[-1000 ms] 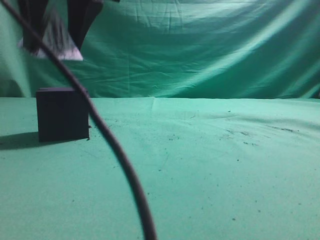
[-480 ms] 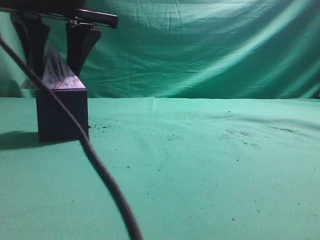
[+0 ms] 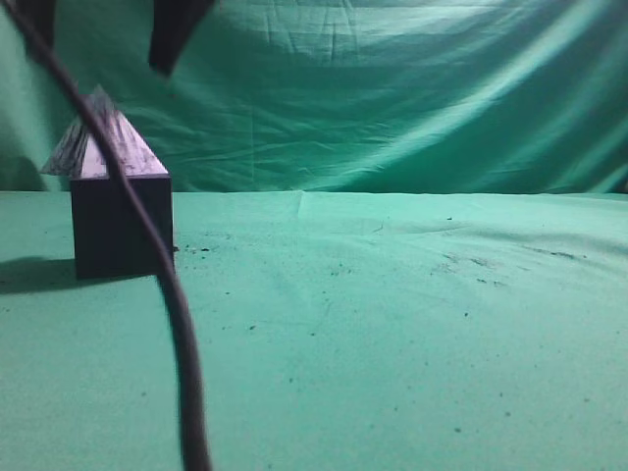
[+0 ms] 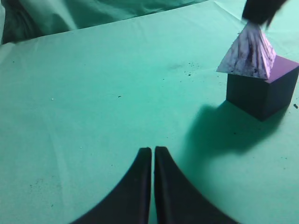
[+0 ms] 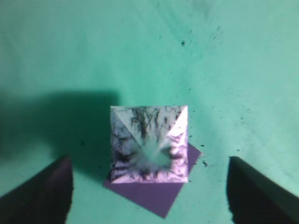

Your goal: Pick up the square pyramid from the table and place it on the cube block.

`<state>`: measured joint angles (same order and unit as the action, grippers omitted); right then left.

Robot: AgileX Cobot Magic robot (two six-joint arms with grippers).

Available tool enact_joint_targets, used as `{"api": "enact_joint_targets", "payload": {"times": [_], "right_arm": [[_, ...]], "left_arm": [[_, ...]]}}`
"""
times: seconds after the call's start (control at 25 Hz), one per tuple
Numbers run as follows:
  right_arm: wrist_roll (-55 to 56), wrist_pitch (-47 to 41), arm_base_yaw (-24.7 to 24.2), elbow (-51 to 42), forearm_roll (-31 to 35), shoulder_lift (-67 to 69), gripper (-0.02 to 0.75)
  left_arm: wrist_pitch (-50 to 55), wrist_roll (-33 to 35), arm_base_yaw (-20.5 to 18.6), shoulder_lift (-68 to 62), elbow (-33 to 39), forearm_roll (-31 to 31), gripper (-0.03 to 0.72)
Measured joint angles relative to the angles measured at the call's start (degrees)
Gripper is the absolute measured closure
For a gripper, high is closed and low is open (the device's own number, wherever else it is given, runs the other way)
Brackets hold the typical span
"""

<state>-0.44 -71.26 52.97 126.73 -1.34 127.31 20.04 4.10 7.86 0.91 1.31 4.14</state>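
Square pyramid (image 5: pixel 149 142): four-sided, white-lilac faces with dark purple-black marbled streaks; apex blurred in my right wrist view. Base about as wide as the cube.
Pyramid position: resting on top of the cube block (image 3: pixel 123 226), at the 9 o'clock side of the exterior view. Base is rotated relative to the cube top, so one corner overhangs the left edge and a dark corner of the cube shows at 5 o'clock below it in my right wrist view.
Cube block: matte, very dark purple-black, sharp edges, standing on the desk (image 3: pixel 412 324).
Desk: wrinkled green cloth with small dark specks.
My right gripper (image 5: pixel 149 191): released, fingers spread wide at either side of the pyramid, directly above it, touching nothing.
My left gripper (image 4: pixel 153 156): clenched, both fingers pressed together, holding nothing, over bare cloth well apart from the cube, which lies at 2 o'clock in its view.
Cable (image 3: pixel 167 285): dark, crossing in front of the cube in the exterior view.
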Motion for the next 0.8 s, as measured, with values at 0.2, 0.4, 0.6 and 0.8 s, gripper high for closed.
{"api": "enact_joint_targets", "payload": {"times": [0.2, 0.4, 0.6, 0.8], "right_arm": [[0.2, -0.4, 0.0, 0.0, -0.3, -9.6, 0.534], [1.7, -1.0, 0.0, -0.4, 0.1, -20.9, 0.738], [4.1, -1.2, 0.0, -10.1, 0.1, -35.5, 0.738], [5.5, 0.5, 0.0, -30.4, -0.4, -51.9, 0.738]], "left_arm": [[0.0, 0.0, 0.0, 0.0, 0.0, 0.0, 0.688], [0.0, 0.0, 0.0, 0.0, 0.0, 0.0, 0.688], [0.0, 0.0, 0.0, 0.0, 0.0, 0.0, 0.688], [0.0, 0.0, 0.0, 0.0, 0.0, 0.0, 0.688]]}}
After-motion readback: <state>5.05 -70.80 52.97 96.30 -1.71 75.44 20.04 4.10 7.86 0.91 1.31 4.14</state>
